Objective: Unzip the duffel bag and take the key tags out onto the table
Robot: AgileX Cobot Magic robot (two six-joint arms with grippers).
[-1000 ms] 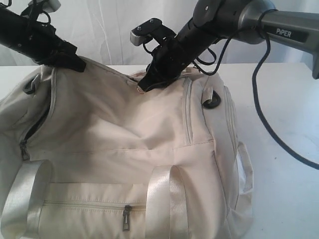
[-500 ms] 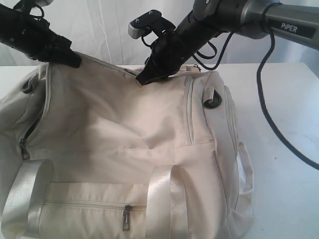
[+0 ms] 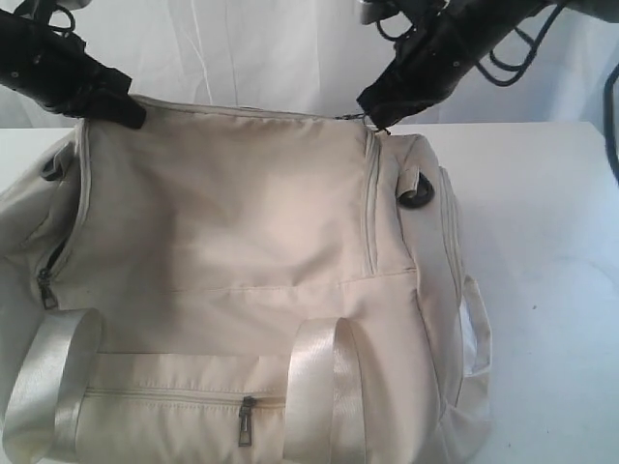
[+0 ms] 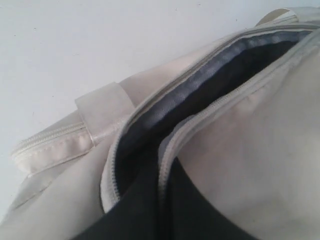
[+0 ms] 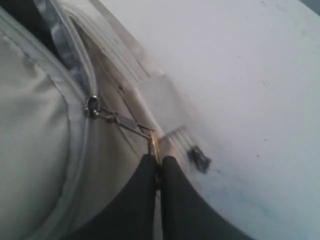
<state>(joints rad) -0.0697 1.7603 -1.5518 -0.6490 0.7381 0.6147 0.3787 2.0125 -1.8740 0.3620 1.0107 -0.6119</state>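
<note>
The cream duffel bag (image 3: pixel 251 222) fills most of the exterior view, lying on the white table (image 3: pixel 542 242). My left gripper (image 3: pixel 121 111) is shut on the fabric edge at the bag's top left corner. In the left wrist view, the left gripper (image 4: pixel 162 200) pinches the zipper edge, and the parted zip shows dark grey lining (image 4: pixel 200 95). My right gripper (image 3: pixel 375 114) is at the top right end, shut on the metal zipper pull (image 5: pixel 131 125); the right gripper (image 5: pixel 157 165) holds it taut from the slider (image 5: pixel 92 107). The key tags are hidden.
Two shiny webbing handles (image 3: pixel 53 377) (image 3: pixel 319 387) lie over the bag's near side, above a front pocket zipper pull (image 3: pixel 247 422). A dark ring (image 3: pixel 418 198) sits on the bag's right end. Bare table (image 5: pixel 240 75) lies to the right of the bag.
My right gripper has moved from the middle of the bag's top to its right end with the zipper pull. The top edge is now stretched straight. The left gripper has stayed put.
</note>
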